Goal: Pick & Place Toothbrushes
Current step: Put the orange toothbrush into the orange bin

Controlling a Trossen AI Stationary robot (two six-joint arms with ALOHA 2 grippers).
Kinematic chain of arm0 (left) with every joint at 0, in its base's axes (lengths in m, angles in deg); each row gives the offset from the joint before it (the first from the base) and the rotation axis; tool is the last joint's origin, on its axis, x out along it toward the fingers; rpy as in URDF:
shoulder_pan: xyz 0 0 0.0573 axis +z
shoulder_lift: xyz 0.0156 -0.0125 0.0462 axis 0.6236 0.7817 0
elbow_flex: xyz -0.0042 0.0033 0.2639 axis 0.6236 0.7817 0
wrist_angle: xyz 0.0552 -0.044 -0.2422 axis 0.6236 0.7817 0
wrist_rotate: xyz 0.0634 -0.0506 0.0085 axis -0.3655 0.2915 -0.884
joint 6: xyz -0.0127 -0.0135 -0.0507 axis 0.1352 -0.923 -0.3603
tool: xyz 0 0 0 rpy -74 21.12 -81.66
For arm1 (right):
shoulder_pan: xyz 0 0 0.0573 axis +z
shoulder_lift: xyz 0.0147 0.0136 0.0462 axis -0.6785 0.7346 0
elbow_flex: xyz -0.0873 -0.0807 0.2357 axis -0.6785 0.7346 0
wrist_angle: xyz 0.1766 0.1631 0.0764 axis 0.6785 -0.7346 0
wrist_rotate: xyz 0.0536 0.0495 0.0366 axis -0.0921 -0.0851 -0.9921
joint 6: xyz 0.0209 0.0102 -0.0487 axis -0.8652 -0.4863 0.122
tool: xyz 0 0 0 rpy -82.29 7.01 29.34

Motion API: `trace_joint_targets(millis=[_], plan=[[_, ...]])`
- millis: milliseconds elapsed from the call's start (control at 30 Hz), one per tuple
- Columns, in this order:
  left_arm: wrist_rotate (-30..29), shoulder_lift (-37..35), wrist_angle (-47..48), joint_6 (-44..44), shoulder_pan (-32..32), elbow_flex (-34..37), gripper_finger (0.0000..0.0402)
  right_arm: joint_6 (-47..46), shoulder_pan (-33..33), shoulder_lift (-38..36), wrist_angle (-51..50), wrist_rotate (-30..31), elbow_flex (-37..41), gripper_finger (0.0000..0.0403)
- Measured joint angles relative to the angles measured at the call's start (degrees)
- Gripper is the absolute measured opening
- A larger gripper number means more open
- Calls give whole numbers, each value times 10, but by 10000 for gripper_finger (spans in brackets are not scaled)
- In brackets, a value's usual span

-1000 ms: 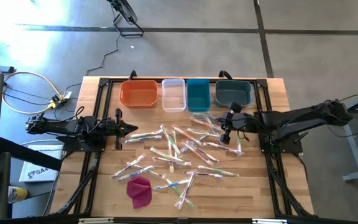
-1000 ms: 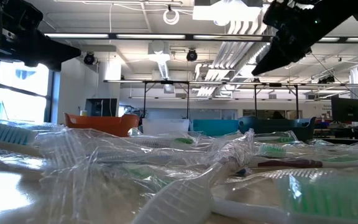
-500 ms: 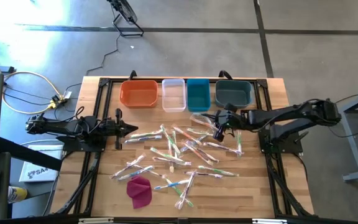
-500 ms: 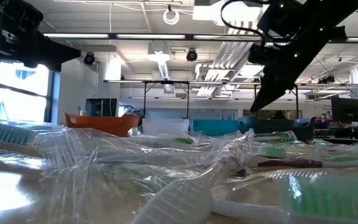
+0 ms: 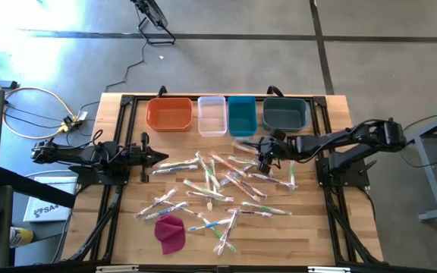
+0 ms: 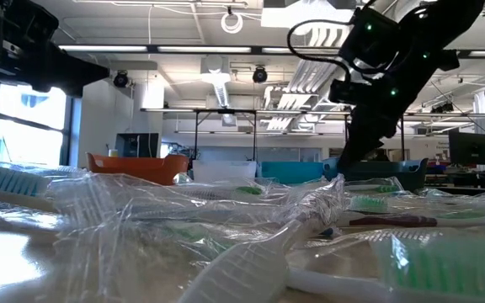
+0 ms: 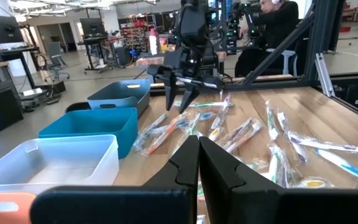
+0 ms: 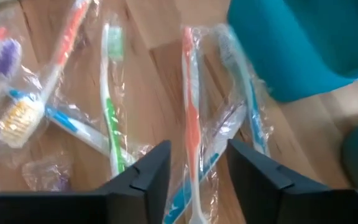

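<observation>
Several wrapped toothbrushes (image 5: 218,182) lie scattered flat on the wooden table (image 5: 317,227). My right gripper (image 5: 262,159) hangs open over the pile's far right part, near the teal bin (image 5: 242,115), slanting down. In the right wrist view its fingers (image 8: 143,177) stand on either side of an orange-handled toothbrush (image 8: 190,118) that lies on the wood below them, apart from it. The left wrist view shows the same gripper (image 7: 182,93) spread open above the brushes. My left gripper (image 5: 161,157) waits shut at the pile's left side, pointing level.
Along the far edge stand an orange bin (image 5: 169,114), a clear bin (image 5: 212,115), the teal bin and a dark grey-blue bin (image 5: 285,114). A magenta cloth lump (image 5: 171,231) lies near the front left. A seated person (image 7: 278,25) shows beyond the table.
My right gripper has come down and toward the table's left, from beside the grey-blue bin to just over the toothbrushes by the teal bin. It has tipped further downward and its fingers have opened. The toothbrushes have not moved.
</observation>
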Motion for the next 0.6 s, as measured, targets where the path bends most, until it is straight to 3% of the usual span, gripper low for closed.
trace_joint_targets(millis=[200,367,600], plan=[[0,0,2,0,0,0,8,0,0,32,2,-6,0,191],[0,0,2,0,0,0,8,1,0,61,8,31,0,188],[0,0,3,0,0,0,8,2,0,83,8,34,0,173]])
